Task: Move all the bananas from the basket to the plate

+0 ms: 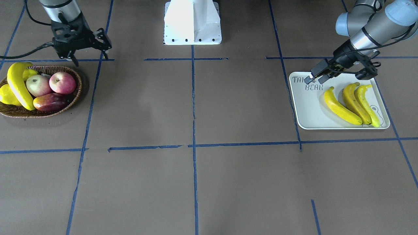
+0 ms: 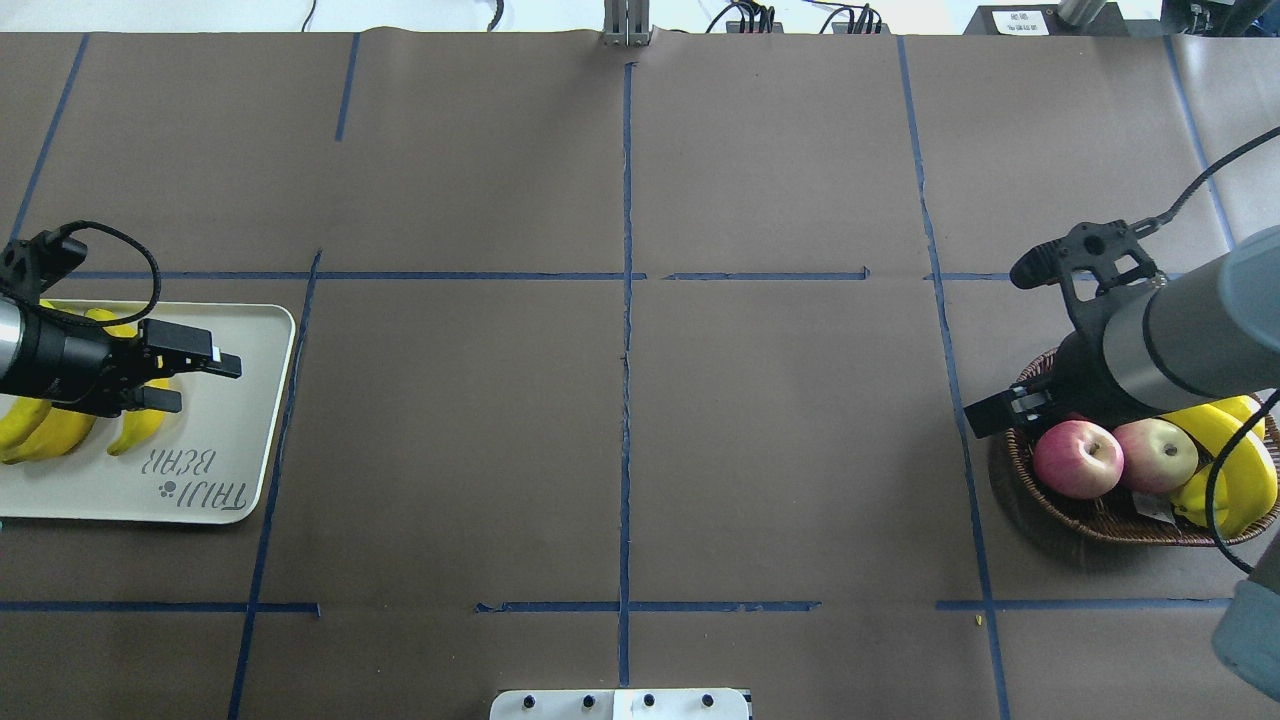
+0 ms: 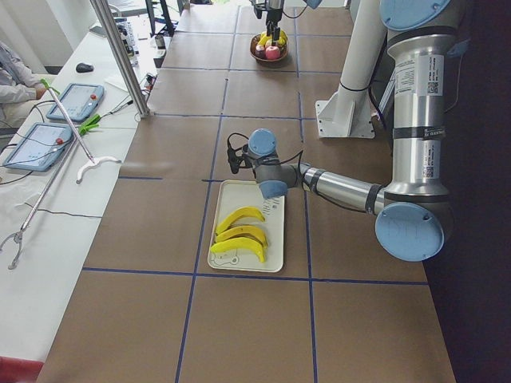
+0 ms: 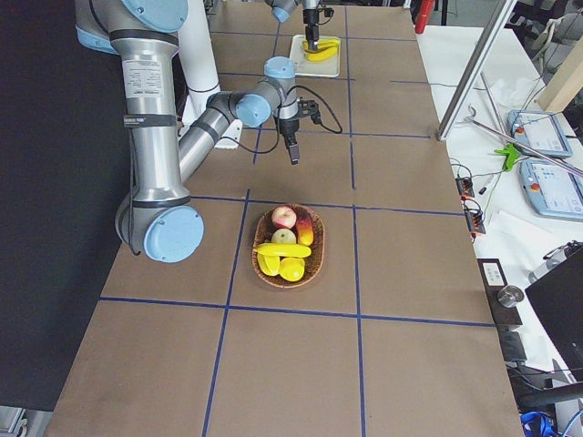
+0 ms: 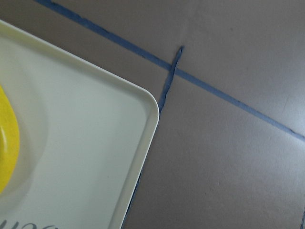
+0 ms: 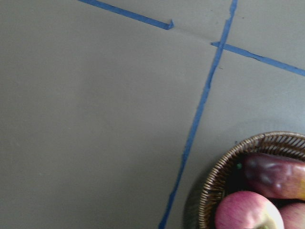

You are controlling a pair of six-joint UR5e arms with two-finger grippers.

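Observation:
Three bananas (image 1: 341,107) (image 1: 354,102) (image 1: 367,104) lie side by side on the white plate (image 1: 307,111), also seen from overhead (image 2: 220,450). My left gripper (image 1: 316,79) hovers open and empty over the plate's lettered end, beside those bananas. One more banana (image 1: 19,85) rests in the wicker basket (image 1: 75,94), across the other fruit. My right gripper (image 1: 90,59) hangs open and empty, raised well above the basket's rim (image 2: 1010,470) on the side toward the table's middle. The right wrist view shows only a corner of the basket (image 6: 214,191).
The basket also holds two apples (image 1: 37,85) (image 1: 62,82), a dark red mango (image 1: 50,101) and a stubby yellow fruit (image 1: 6,94). The robot's white base (image 1: 192,23) stands between the arms. Blue tape lines cross the brown table.

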